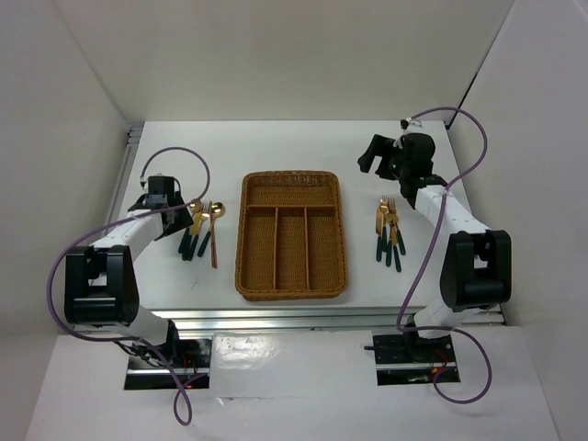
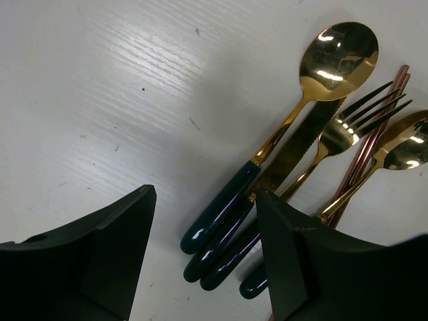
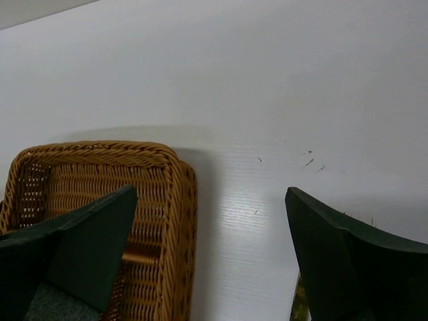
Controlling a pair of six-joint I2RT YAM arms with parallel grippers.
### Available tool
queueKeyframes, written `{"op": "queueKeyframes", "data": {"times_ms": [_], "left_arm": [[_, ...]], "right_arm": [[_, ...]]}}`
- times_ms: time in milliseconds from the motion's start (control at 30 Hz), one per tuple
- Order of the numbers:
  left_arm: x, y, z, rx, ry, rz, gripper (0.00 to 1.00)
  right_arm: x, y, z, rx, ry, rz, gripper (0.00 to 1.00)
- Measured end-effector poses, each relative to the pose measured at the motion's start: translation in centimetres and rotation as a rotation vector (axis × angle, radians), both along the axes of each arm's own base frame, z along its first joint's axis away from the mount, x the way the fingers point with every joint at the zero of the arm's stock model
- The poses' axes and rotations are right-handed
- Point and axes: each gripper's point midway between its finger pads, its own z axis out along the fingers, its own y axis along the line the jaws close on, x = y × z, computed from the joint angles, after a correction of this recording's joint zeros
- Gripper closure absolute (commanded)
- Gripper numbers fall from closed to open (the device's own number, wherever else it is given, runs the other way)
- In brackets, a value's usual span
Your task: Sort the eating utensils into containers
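Looks like a robotics lab test cell rather than a home or kitchen. Boxed in by plain white panels (image 1: pixel 276 55) rising beyond and outboard of the left end effector (image 1: pixel 176 223) and right end effector (image 1: pixel 369 158). Bare white tabletop (image 1: pixel 294 147) beneath both, edged with aluminium rail (image 1: pixel 276 319) along the near side. Purple cables (image 1: pixel 179 150) looped from each wrist back to arm bases (image 1: pixel 409 349) fixed at the near edge. Staged sparely: one wicker tray (image 1: pixel 292 179) midway between the two end effectors.
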Motion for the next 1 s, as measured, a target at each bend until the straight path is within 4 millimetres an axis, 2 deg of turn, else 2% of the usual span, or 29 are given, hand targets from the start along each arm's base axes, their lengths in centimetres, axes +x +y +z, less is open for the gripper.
{"op": "queueKeyframes", "data": {"times_ms": [200, 367, 567, 667, 767, 1000], "left_arm": [[0.0, -0.1, -1.2, 0.002, 0.035, -0.021, 0.27], [0.1, -0.3, -1.4, -0.007, 0.035, -0.031, 0.29], [0.0, -0.5, -2.4, -0.013, 0.064, -0.056, 0.36], [-0.1, -0.6, -3.2, -0.020, 0.084, -0.062, 0.36], [0.1, -0.7, -3.7, -0.025, 0.095, -0.065, 0.40], [1.1, -0.6, -3.8, -0.022, 0.087, -0.066, 0.59]], "right_arm": [[0.1, -0.2, -0.3, -0.006, 0.005, -0.009, 0.00], [0.1, -0.2, -0.4, -0.008, 0.006, -0.011, 0.00], [0.2, -0.3, -1.1, -0.011, 0.024, -0.015, 0.00], [0.4, -0.4, -1.4, -0.014, 0.030, -0.020, 0.00], [0.4, -0.5, -1.6, -0.016, 0.035, -0.025, 0.00], [0.4, -0.6, -1.6, -0.018, 0.037, -0.029, 0.00]]}}
